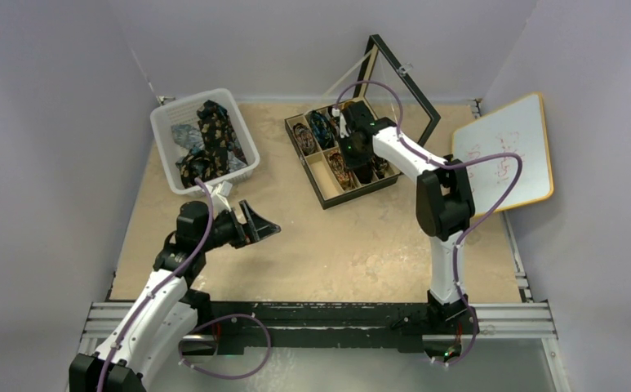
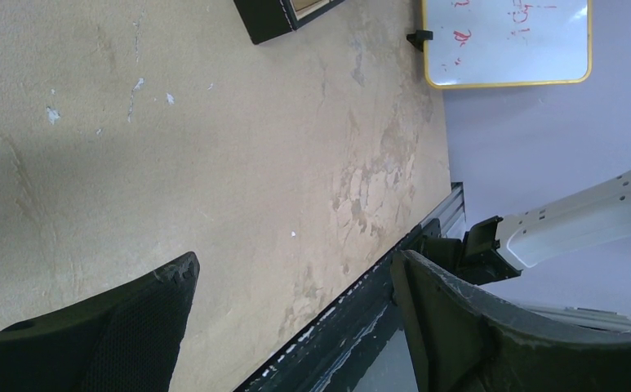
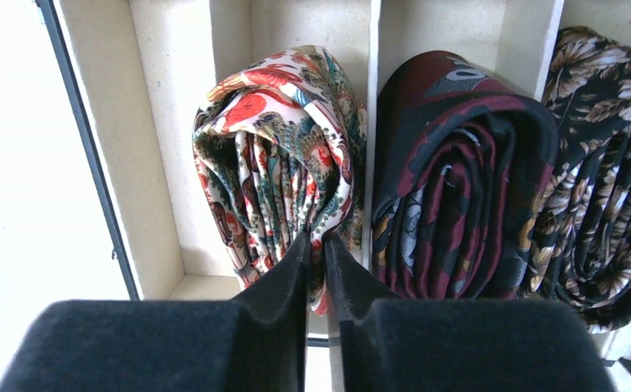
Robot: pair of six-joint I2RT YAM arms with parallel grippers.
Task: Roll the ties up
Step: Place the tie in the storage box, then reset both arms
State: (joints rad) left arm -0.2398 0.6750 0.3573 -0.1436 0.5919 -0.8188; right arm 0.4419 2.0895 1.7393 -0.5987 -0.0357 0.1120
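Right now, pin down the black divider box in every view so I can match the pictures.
Top external: divider box at centre back.
Left wrist: only its black corner at the top edge.
Right wrist: its pale compartments fill the picture; the right gripper pinches the pale floral tie inside.
Shared landmark: the whiteboard, right of the box in the top and left wrist views; absent from the right wrist.

The top view is evenly, softly lit, with faint shadows on the tabletop (image 1: 336, 245). The right wrist view blows out white along its left edge; a broad shadow dims the left wrist view's left side.
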